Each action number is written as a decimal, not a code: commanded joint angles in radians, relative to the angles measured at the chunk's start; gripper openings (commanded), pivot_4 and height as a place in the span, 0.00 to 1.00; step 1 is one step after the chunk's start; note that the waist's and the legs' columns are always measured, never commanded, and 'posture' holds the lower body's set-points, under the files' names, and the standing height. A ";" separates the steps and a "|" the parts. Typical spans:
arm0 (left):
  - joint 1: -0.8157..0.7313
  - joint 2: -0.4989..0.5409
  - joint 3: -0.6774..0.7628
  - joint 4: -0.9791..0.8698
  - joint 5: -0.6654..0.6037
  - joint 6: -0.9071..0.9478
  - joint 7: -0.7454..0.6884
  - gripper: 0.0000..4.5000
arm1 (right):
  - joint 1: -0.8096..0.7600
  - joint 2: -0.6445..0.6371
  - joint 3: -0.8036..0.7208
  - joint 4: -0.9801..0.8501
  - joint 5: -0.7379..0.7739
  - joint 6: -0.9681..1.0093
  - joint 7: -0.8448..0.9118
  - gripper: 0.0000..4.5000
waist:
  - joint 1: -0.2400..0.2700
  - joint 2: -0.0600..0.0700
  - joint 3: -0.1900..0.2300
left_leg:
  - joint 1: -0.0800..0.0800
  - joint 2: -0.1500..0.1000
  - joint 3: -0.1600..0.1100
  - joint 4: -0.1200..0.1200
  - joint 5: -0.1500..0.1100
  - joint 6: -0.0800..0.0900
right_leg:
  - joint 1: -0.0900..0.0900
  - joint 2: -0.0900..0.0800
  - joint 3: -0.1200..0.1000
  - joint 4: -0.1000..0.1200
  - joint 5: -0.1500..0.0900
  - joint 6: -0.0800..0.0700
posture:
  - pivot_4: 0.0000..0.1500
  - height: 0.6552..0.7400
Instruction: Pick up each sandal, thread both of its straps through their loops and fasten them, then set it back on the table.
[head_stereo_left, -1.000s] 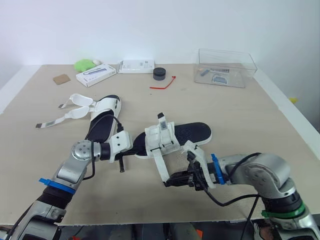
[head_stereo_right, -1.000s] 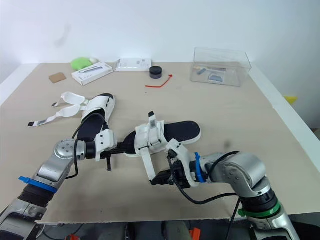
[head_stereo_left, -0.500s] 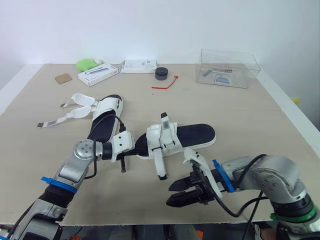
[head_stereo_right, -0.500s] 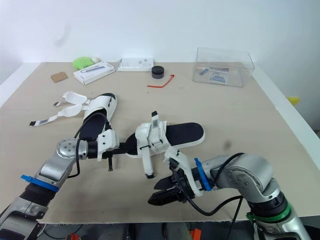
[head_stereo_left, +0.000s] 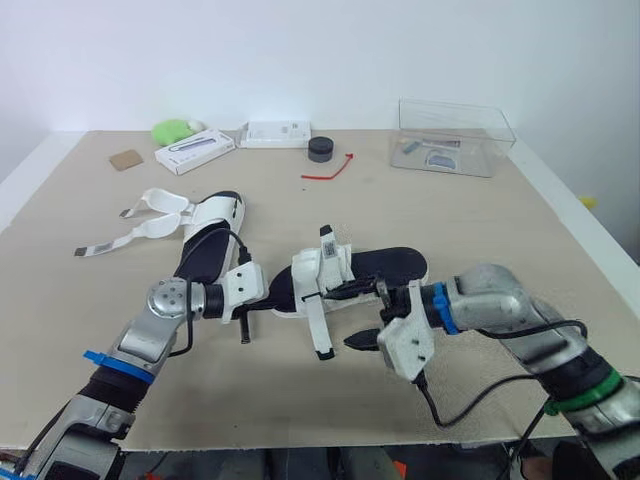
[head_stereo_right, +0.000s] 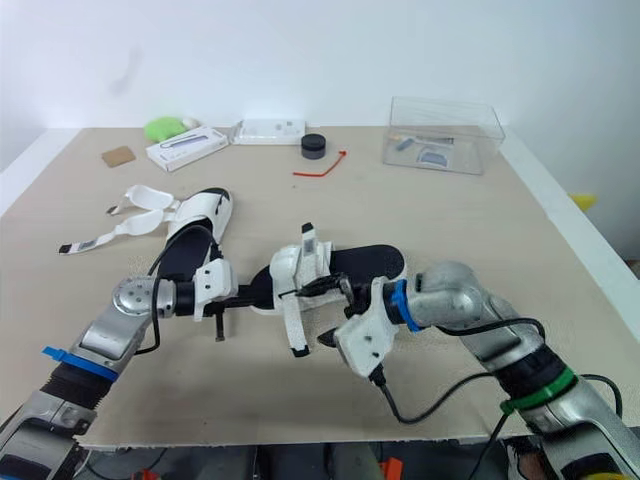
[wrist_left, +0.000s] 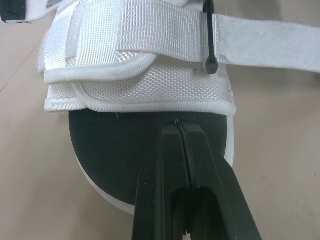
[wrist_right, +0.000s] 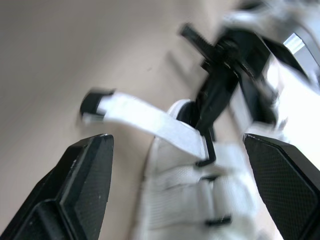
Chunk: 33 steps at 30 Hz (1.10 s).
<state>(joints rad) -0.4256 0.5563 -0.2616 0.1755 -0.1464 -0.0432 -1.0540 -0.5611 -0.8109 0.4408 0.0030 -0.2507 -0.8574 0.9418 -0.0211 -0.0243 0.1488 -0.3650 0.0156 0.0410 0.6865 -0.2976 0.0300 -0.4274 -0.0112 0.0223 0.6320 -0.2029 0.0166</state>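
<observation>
Bright, even light with soft, faint shadows.

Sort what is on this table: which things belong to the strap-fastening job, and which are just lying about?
Job: near sandal, far sandal, its loose straps.
Lying about: clear box, red tie, black puck, white box, flat white box, green lump, brown card.

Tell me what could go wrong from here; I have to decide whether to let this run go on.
1. The right gripper is open beside the near sandal's loose strap, which lies on the table; closing could miss the strap or push it aside.
2. The left gripper is shut, resting on that sandal at its end; I cannot tell how firm the hold is, so a pull on the strap might drag it.
</observation>
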 joint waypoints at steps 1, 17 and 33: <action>0.048 0.019 -0.043 0.064 0.070 0.036 -0.007 0.00 | -0.057 0.040 0.009 0.109 -0.116 -0.215 -0.084 0.99 | 0.000 0.000 0.000 | 0.001 0.000 0.001 0.000 0.000 0.000 | 0.001 0.000 0.001 0.000 -0.001 -0.003 | 1.00 1.00; 0.079 0.024 -0.028 0.025 0.068 0.061 0.013 0.00 | -0.193 0.158 0.116 0.277 -0.169 -0.277 -0.120 0.81 | -0.001 0.000 0.000 | 0.011 0.004 0.010 -0.002 0.000 0.000 | 0.003 -0.003 0.007 0.004 0.002 -0.016 | 1.00 1.00; 0.083 0.022 -0.024 0.025 0.074 0.063 0.016 0.00 | -0.051 0.159 0.113 0.002 0.508 0.396 0.121 0.02 | 0.000 -0.001 0.000 | 0.013 0.004 0.010 -0.006 0.000 0.000 | 0.003 -0.004 0.008 0.005 0.003 -0.015 | 1.00 1.00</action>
<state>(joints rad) -0.3837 0.5620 -0.2395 0.1400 -0.1353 -0.0240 -1.0317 -0.6098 -0.6587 0.5940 0.0919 0.1313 -0.6036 1.0427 -0.0214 -0.0254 0.1485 -0.3523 0.0203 0.0512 0.6806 -0.2978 0.0302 -0.4242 -0.0149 0.0294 0.6370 -0.1994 0.0009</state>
